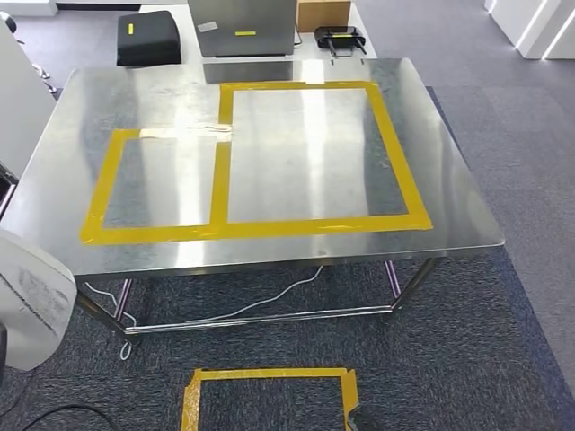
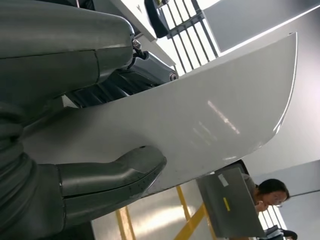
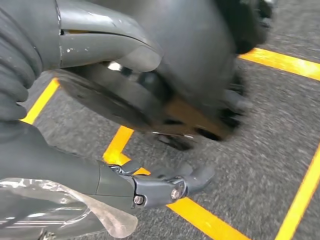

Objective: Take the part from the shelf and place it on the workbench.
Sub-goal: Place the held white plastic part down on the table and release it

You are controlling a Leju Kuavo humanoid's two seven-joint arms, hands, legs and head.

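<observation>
While left hand [image 2: 75, 140] grips white part [image 2: 211, 120], workbench [image 1: 61, 180] bare.

Part [image 1: 30, 301]: white curved panel, cut off by left edge of head view; full outline not visible. In left wrist view, near end of part [image 2: 196, 125] hidden behind left hand [image 2: 75, 125]; contact under thumb partly obscured. Worktop [image 2: 162, 220] visible as a narrow strip beneath the part, rest hidden. Person [image 2: 270, 195] partly screened by a grey case [image 2: 230, 205]. In right wrist view, dark object [image 3: 181, 75] beyond right hand [image 3: 113, 125] motion-blurred; identity not determinable. Fingers [image 3: 177, 185] partly out of focus; curled or spread, cannot tell. Floor tape [image 3: 203, 217] interrupted by hand.
</observation>
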